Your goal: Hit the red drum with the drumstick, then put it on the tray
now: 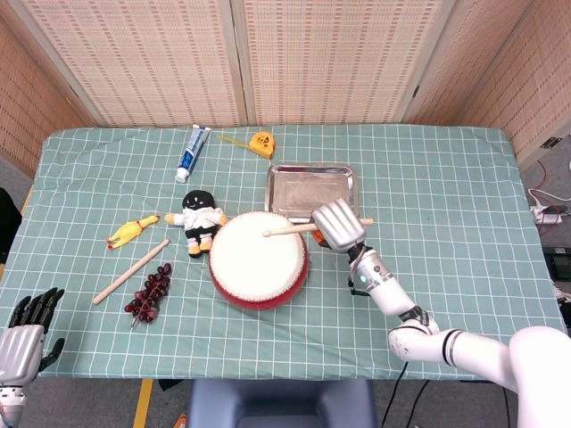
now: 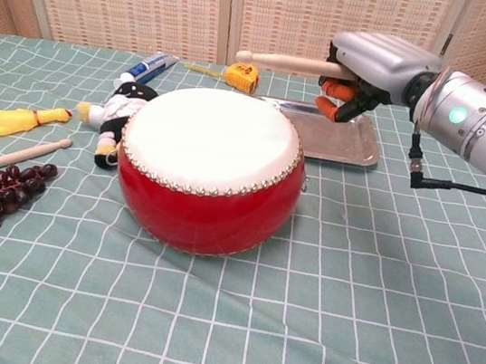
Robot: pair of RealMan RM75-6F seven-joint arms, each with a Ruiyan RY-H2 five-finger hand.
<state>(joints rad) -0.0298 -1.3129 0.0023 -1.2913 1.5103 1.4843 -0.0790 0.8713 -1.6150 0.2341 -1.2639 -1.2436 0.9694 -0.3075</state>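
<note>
Right robot hand (image 2: 379, 70): fingers curled tight around the butt end of the drumstick (image 2: 288, 62). Stick runs roughly level out to the hand's left, tip raised clear above the red drum (image 2: 209, 182), not touching the white skin. In the head view the same hand (image 1: 337, 224) sits over the drum's right edge with the stick (image 1: 287, 231) reaching in over the drumhead. A short stub of the stick pokes out of the hand's far side.

Drum (image 1: 259, 259) stands on the bench (image 1: 446, 178), just left of and below the right hand. Metal tray (image 1: 312, 189) lies just behind the hand, flat on the bench; in the chest view its rim (image 2: 357, 153) shows under the hand.

Left robot hand (image 1: 25, 334): low at the bench's near left corner, well apart from the drum, dark fingers spread and straight, holding nothing.

Second wooden stick (image 1: 130, 271) lies on the bench well left of the right hand, beyond the drum.
</note>
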